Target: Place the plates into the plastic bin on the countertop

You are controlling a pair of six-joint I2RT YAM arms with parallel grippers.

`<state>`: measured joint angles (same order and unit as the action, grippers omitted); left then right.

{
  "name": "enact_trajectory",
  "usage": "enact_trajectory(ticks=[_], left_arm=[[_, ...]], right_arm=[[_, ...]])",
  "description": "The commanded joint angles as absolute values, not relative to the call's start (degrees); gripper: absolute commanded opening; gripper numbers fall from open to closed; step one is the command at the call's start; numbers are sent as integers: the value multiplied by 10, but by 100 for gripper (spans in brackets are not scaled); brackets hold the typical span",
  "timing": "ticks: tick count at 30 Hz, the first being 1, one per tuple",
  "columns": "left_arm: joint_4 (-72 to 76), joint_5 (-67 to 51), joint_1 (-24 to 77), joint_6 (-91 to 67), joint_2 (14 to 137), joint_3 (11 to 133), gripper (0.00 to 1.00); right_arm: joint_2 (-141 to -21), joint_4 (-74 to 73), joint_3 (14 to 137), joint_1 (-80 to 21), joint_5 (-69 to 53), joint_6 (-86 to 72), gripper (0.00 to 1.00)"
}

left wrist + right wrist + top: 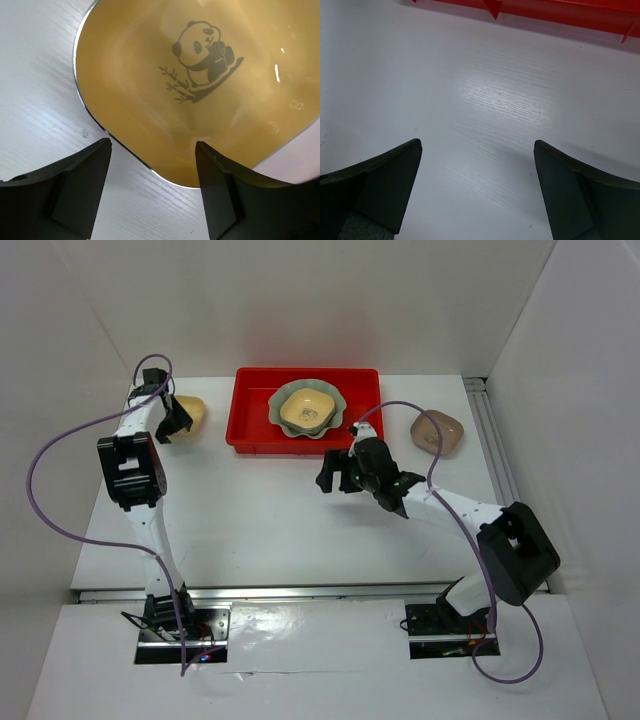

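The red plastic bin [252, 412] stands at the back middle of the white countertop [260, 520]. In it lies the large pale green scalloped dish [338, 402] with a small yellow dish [306, 410] inside it. A second yellow dish [192, 411], with a panda drawing [200, 75], lies left of the bin. My left gripper [172, 422] is open at its near rim [152, 155], one finger [220, 185] over the dish, the other over the countertop. A brown dish [437, 432] lies right of the bin. My right gripper [336, 474] is open and empty [477, 150] just in front of the bin [545, 12].
White walls enclose the countertop at the back and on both sides. A metal rail [492, 430] runs along the right edge. Purple cables loop from both arms.
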<state>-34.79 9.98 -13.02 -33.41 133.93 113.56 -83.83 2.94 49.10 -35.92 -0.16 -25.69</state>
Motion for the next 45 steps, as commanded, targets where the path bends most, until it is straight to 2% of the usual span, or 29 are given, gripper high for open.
enact_trajectory(ticks=[1, 3, 4, 5, 6, 11, 16, 20, 25, 28, 30, 36, 40, 45], left_arm=[[-360, 141, -132, -336, 1346, 1134, 67], [-360, 142, -132, -336, 1351, 1134, 43], [-366, 142, -132, -341, 1351, 1134, 25], [-366, 135, -137, -348, 1357, 1139, 15], [-371, 128, -142, -348, 1362, 1139, 10], [-376, 115, -148, -363, 1377, 1139, 1], [-396, 162, -148, -397, 1331, 1130, 0], [-396, 272, -122, -459, 1182, 1086, 0], [-367, 347, -54, -453, 1076, 1065, 0], [-334, 276, -17, -397, 1063, 1085, 0], [-311, 149, 6, -327, 1075, 1118, 0], [-273, 5, 75, -216, 1177, 1226, 0], [-268, -89, 99, -130, 1264, 1310, 0], [-244, -168, 99, -80, 1315, 1334, 0]], right_arm=[[-829, 64, 493, -353, -6, -259, 100], [-829, 64, 493, -353, -6, -259, 100], [-823, 58, 493, -353, -6, -259, 100], [-823, 58, 493, -353, -6, -259, 100], [-817, 52, 493, -353, -6, -259, 100], [-801, 52, 483, -337, 0, -259, 100], [-746, 12, 477, -306, 7, -253, 100], [-683, -33, 489, -253, 56, -237, 100], [-657, -103, 506, -151, 149, -262, 100], [-678, -114, 500, -54, 78, -275, 100], [-679, -109, 491, -10, 40, -280, 100], [-693, -90, 487, 92, 31, -267, 100], [-726, -83, 500, 115, -3, -272, 100], [-726, -71, 500, 115, -3, -272, 100]])
